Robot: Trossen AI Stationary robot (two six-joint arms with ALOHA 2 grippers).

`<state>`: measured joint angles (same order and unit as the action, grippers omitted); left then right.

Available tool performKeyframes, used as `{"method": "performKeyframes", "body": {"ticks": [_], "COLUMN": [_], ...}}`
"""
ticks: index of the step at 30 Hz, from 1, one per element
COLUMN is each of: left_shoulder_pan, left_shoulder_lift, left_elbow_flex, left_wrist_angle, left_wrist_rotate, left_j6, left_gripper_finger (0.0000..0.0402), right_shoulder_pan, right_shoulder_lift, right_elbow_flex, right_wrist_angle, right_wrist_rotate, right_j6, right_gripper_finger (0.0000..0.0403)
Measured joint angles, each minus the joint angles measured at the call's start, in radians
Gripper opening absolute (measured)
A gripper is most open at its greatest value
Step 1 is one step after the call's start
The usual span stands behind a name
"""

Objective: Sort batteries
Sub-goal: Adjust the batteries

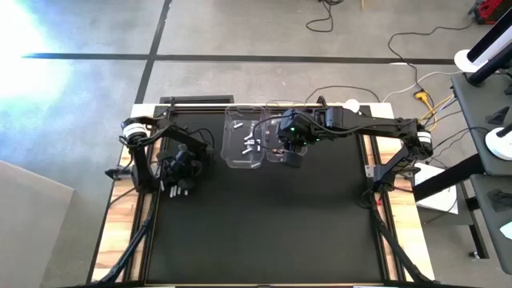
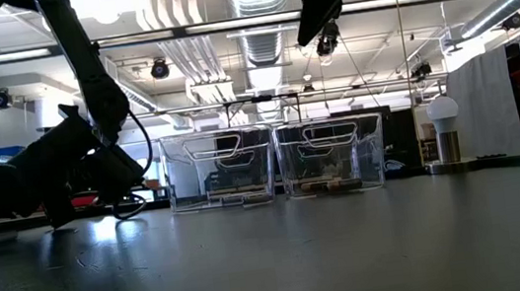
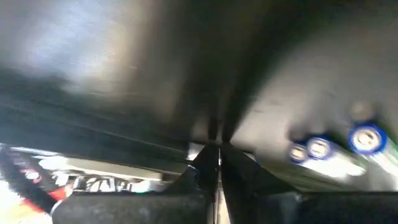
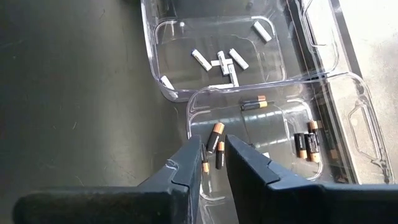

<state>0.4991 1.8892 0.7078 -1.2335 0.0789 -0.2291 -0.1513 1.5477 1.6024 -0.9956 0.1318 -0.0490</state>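
Two clear bins stand side by side at the table's far middle. The left bin (image 1: 244, 146) (image 4: 217, 53) holds several silvery-white batteries (image 4: 221, 62). The right bin (image 4: 273, 146) holds several dark batteries with orange ends (image 4: 254, 103). High over the right bin's near end hangs my right gripper (image 4: 214, 149) (image 1: 292, 156), slanting down. Its fingers stand a narrow gap apart, and through the gap some of the bin's dark batteries show. My left gripper (image 3: 214, 148) (image 1: 180, 178) is shut, low over the table's left side. A few white, blue-ended batteries (image 3: 320, 149) (image 1: 171, 188) lie on the mat beside it.
A round white-topped knob object (image 2: 446, 128) (image 1: 350, 105) stands at the far right, past the bins. The black mat (image 1: 264, 232) stretches bare toward the near edge, with wooden table rims (image 1: 120, 232) along both sides. Cables run behind the far edge.
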Motion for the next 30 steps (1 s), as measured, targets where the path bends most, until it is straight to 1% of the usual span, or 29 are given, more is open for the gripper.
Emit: {"method": "performKeyframes", "body": {"ticks": [4, 6, 9, 16, 18, 20, 22, 26, 30], "left_shoulder_pan": [-0.011, -0.016, -0.021, -0.021, -0.019, -0.010, 0.006, 0.035, 0.040], "left_shoulder_lift": [-0.006, -0.004, -0.007, -0.037, -0.036, -0.025, -0.005, 0.034, 0.054], "left_elbow_flex": [-0.020, -0.033, -0.034, 0.027, 0.036, 0.040, 0.038, 0.024, 0.010], "left_wrist_angle": [0.002, 0.000, -0.006, -0.015, -0.014, -0.017, -0.032, -0.044, -0.049], "left_wrist_rotate": [0.085, 0.105, 0.070, 0.057, 0.013, -0.036, -0.062, -0.087, -0.094], "left_j6": [0.011, 0.020, 0.015, 0.010, 0.007, -0.001, -0.020, -0.040, -0.027], "left_gripper_finger": [0.0000, 0.0000, 0.0000, 0.0000, 0.0000, 0.0000, 0.0000, 0.0000, 0.0000], "right_shoulder_pan": [0.000, 0.000, 0.000, 0.000, 0.000, 0.000, 0.000, 0.000, 0.000], "right_shoulder_lift": [0.000, 0.000, 0.000, 0.000, 0.000, 0.000, 0.000, 0.000, 0.000], "right_elbow_flex": [0.000, 0.000, 0.000, 0.000, 0.000, 0.000, 0.000, 0.000, 0.000], "right_wrist_angle": [0.001, 0.001, 0.001, 0.004, 0.003, -0.001, -0.004, -0.011, -0.027], "right_wrist_rotate": [0.000, 0.000, 0.000, 0.000, 0.000, 0.000, 0.000, 0.000, 0.000], "right_j6": [0.000, 0.004, -0.003, -0.009, 0.004, 0.018, 0.024, 0.024, 0.028], "right_gripper_finger": [0.0072, 0.0075, 0.0079, 0.0078, 0.0073, 0.0067, 0.0063, 0.0056, 0.0052]}}
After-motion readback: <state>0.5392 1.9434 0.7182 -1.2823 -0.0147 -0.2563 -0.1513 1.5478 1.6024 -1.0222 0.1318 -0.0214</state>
